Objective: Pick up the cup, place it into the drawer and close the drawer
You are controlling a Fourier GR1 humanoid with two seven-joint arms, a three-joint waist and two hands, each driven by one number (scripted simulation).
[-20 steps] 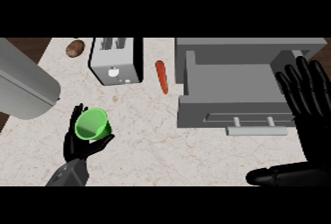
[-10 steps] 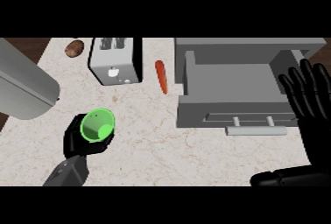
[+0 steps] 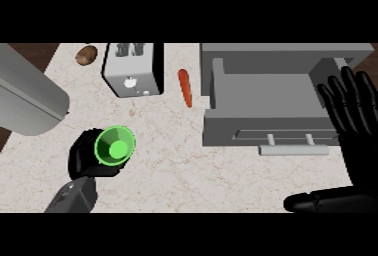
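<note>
The robot's left hand [image 3: 90, 159], fingers curled round the green cup [image 3: 115, 146], holds it over the tabletop [image 3: 184, 165] left of the open grey drawer [image 3: 267, 102], while the right hand [image 3: 354, 117] rests straight-fingered at the drawer's right edge.

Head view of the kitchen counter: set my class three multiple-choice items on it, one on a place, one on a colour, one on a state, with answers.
1. Where does the carrot lie?
A. inside the drawer
B. between the toaster and the drawer
C. in the cup

2. What colour is the cup?
A. green
B. red
C. white

3. What is the drawer's state?
A. shut
B. open, holding the cup
C. open, nothing visible inside

Answers: 1 B, it lies on the counter between them. 2 A, bright green in the left hand. 3 C, its grey interior shows bare.
</note>
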